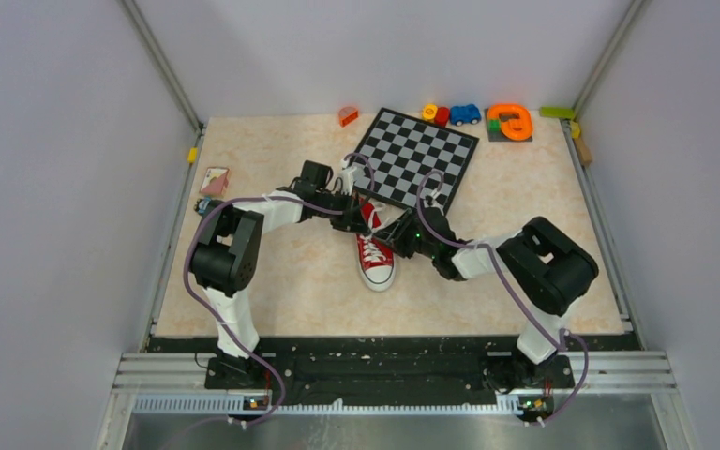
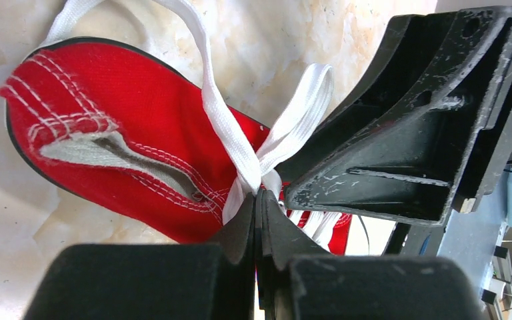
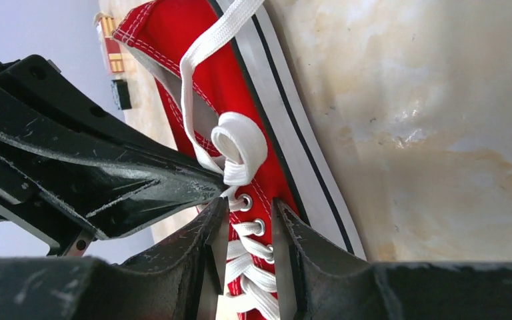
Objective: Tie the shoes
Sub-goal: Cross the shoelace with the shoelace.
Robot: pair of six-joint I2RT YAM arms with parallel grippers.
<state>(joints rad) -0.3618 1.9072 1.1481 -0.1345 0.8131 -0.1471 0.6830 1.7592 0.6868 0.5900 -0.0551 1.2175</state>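
Red sneaker (image 1: 376, 259) lies mid-way across the table (image 1: 281, 281), toe toward the near edge. Left gripper (image 2: 259, 195) pinches the white laces (image 2: 221, 113) where they cross; right gripper (image 3: 250, 208), narrowly parted, straddles the eyelets.

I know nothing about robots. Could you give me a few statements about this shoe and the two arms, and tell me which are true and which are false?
1. Two shoes lie on the table. False: there is only one red sneaker.
2. The left end effector is shut on a white lace. True.
3. The right end effector is clamped tight shut. False: its fingers stand apart, on either side of the laced eyelets.
4. A chequered board lies on the table beyond the sneaker. True.
5. The sneaker's toe points at the far wall. False: its white toe cap points toward the near edge.
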